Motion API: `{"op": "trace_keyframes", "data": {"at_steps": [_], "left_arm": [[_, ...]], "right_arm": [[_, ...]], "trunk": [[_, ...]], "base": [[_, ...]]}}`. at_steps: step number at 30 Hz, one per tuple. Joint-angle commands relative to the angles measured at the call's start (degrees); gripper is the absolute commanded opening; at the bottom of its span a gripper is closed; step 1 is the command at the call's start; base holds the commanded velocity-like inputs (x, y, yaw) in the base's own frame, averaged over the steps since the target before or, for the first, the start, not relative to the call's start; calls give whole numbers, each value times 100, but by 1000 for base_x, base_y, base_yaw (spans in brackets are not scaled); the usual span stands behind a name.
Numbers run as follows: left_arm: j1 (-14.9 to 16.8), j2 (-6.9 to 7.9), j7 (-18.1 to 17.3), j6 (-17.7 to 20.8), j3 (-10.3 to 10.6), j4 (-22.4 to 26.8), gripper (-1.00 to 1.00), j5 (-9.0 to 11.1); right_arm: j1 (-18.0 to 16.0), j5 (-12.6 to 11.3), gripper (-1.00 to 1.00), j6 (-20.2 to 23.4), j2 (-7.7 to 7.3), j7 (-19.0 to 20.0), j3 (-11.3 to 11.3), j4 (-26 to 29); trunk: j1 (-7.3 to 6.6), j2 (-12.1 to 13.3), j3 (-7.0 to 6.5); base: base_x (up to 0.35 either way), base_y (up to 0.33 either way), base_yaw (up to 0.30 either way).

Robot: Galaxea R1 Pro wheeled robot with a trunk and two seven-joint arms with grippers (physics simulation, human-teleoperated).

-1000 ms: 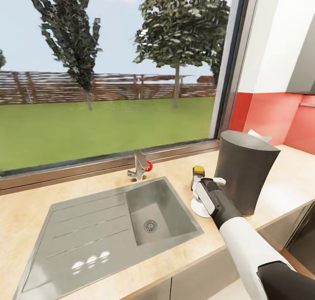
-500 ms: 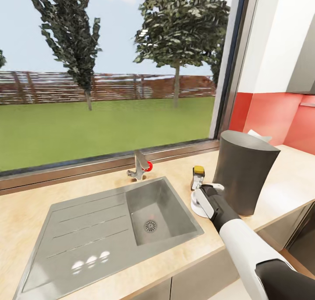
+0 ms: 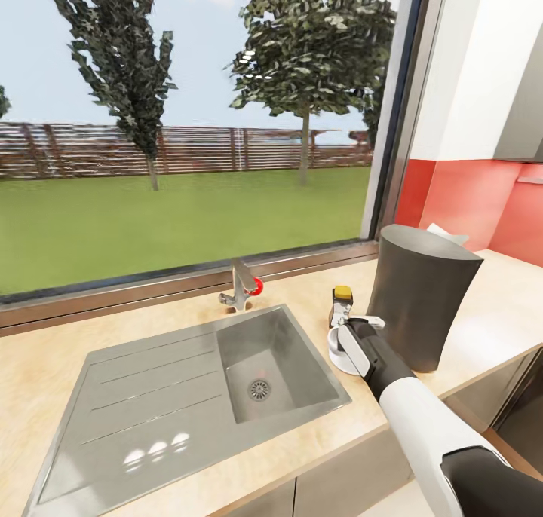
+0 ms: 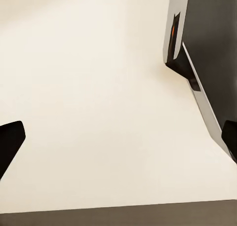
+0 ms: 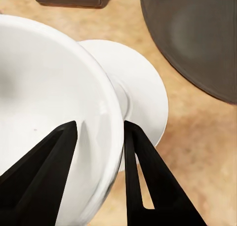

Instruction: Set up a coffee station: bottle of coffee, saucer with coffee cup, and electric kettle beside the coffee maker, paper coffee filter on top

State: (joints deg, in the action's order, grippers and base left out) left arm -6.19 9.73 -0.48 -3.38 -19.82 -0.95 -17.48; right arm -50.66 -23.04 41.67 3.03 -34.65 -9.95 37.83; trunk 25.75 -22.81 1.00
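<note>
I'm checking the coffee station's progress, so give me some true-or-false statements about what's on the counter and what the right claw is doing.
1. The small dark jar with the yellow lid stands on the light beige wood-look countertop. True.
2. The right claw is empty. False: its fingers straddle the rim of the plain white round cup.
3. The flat white round saucer lies in the steel sink. False: it lies on the countertop beside the tall dark grey coffee maker.
4. The cup is over the saucer. True.
</note>
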Motion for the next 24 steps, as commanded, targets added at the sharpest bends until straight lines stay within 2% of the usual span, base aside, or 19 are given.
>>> {"op": "trace_keyframes", "data": {"at_steps": [1,6,10,13,24], "left_arm": [[4,3,-5,-31,-48,-10,100,-54],[4,1,-5,-30,-48,-10,100,-54],[4,-5,-6,-27,-48,-10,100,-54],[4,-2,-5,-27,-48,-10,100,-54],[4,-5,-5,-26,-49,-10,100,-54]], "right_arm": [[-5,-62,-100,5,-7,-51,-21,5],[-5,-61,-100,-221,-19,-54,-17,-6],[-5,-71,-100,-672,-21,-51,-16,-203],[-5,-76,-100,-842,-22,-51,-16,-303],[-5,-71,-100,-941,-26,-51,-16,-368]], "trunk": [[4,-11,10],[4,-11,10],[4,-11,10],[4,-11,10],[4,-11,10]], "base": [[0,0,0],[0,0,0],[0,0,0],[0,0,0],[0,0,0]]}}
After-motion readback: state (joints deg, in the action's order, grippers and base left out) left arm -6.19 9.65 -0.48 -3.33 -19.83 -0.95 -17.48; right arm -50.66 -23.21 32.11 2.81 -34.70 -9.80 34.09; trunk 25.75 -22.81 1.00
